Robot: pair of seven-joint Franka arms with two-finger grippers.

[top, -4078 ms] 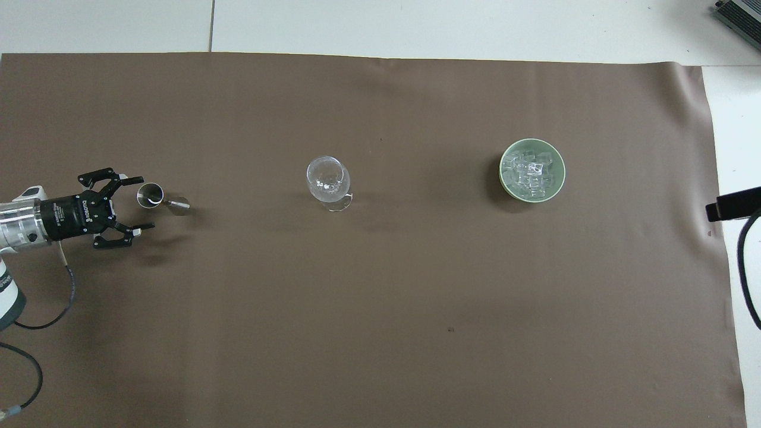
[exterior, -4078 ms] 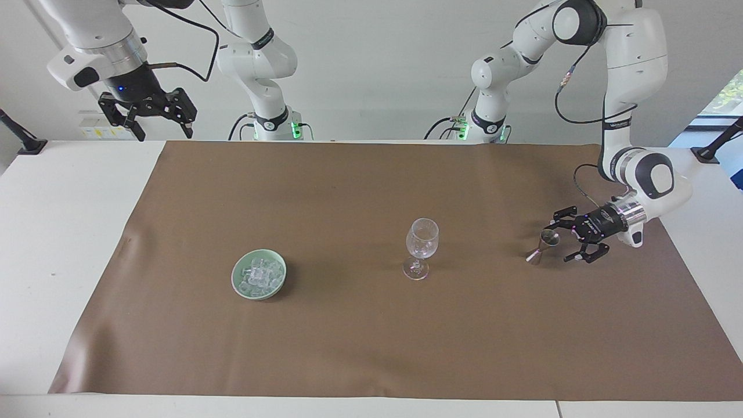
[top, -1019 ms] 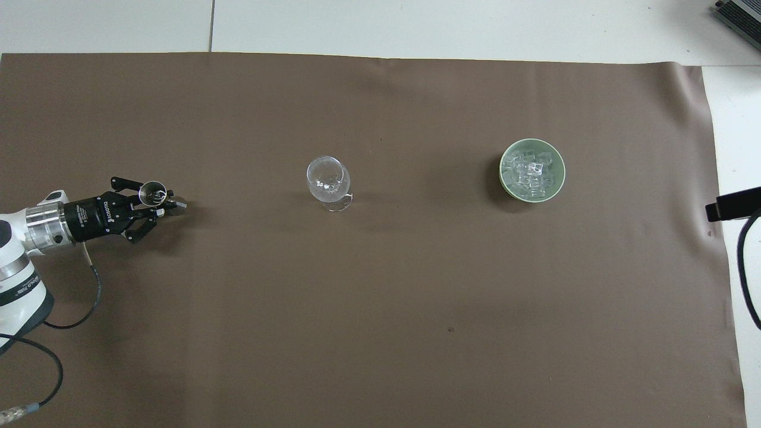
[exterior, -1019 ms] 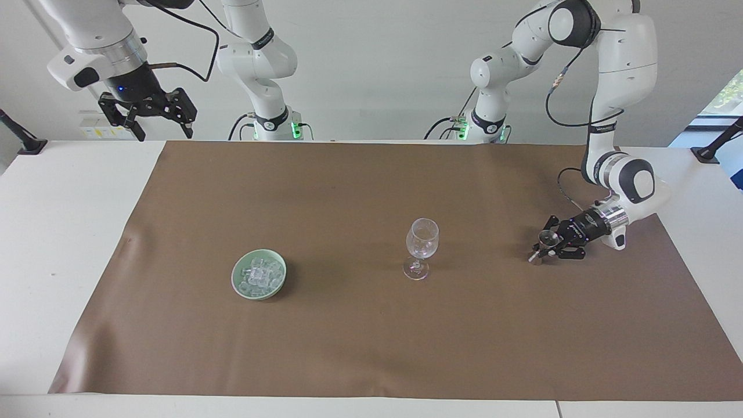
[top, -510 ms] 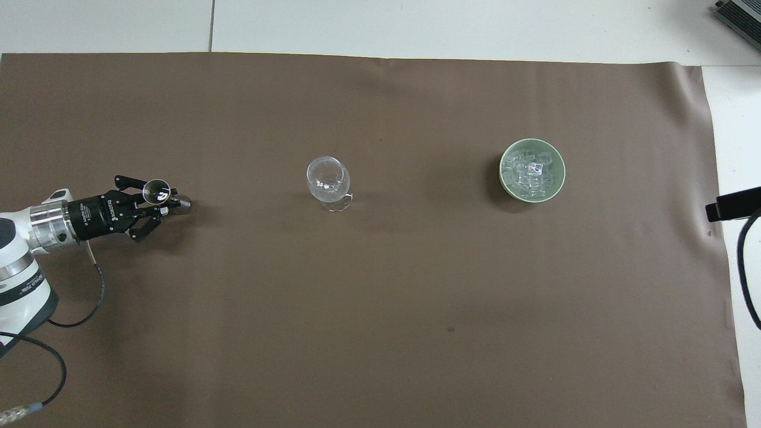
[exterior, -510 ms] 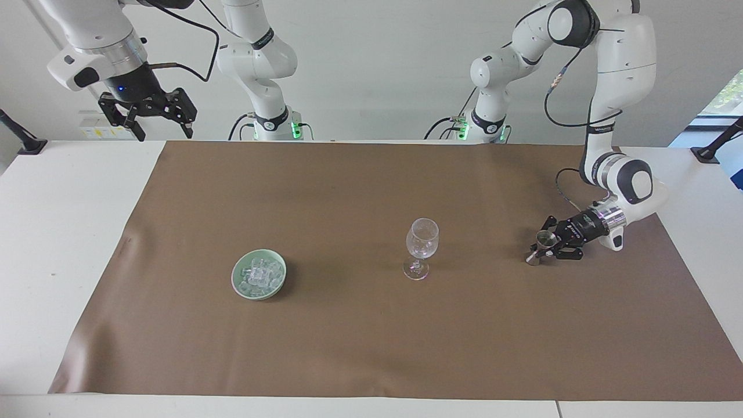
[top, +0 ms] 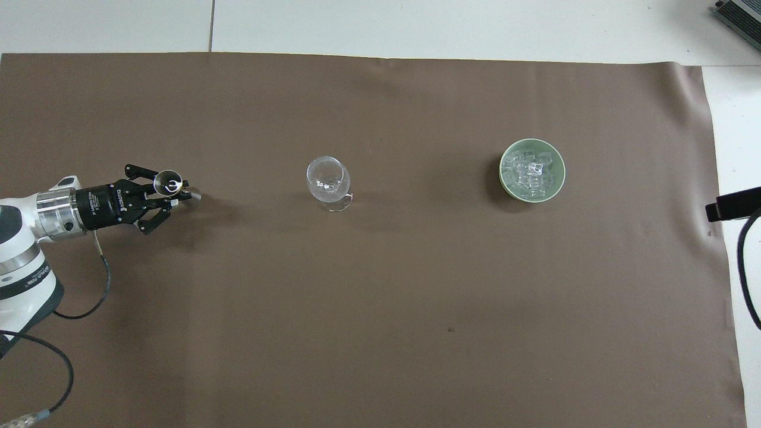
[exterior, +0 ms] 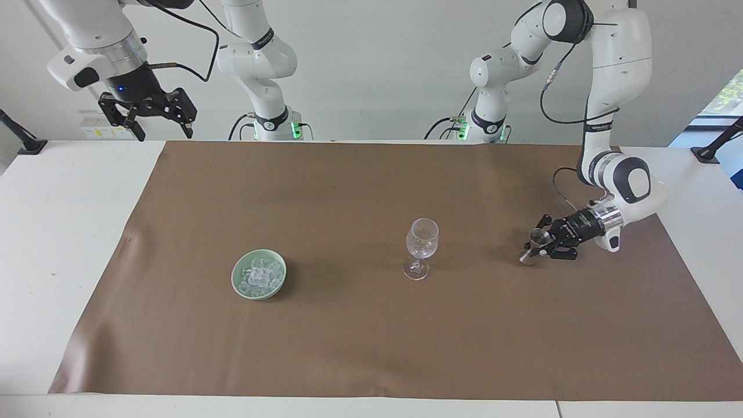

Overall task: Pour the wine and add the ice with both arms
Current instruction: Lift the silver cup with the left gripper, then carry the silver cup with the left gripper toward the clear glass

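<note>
My left gripper (exterior: 543, 245) (top: 170, 194) is shut on a small metal jigger (exterior: 534, 242) (top: 172, 184), held upright and low over the brown cloth toward the left arm's end of the table. An empty clear wine glass (exterior: 422, 239) (top: 326, 177) stands mid-table. Toward the right arm's end, a pale green bowl (exterior: 235, 280) (top: 503, 173) holds the ice (exterior: 259, 273) (top: 531, 172), a heap of clear cubes. The right gripper (exterior: 161, 124) waits open, high over the middle of the table's right end. Wine is out of view.
A brown cloth (exterior: 360, 337) (top: 380, 309) covers most of the white table (exterior: 52, 232). Black clamp mounts (exterior: 23, 142) (exterior: 711, 150) stand at the table's two corners nearest the robots. The left arm's cable (top: 89, 297) trails over the cloth.
The left gripper came in around the jigger and shut on it. Over the last second it has carried the jigger a short way toward the wine glass. The right arm has not moved.
</note>
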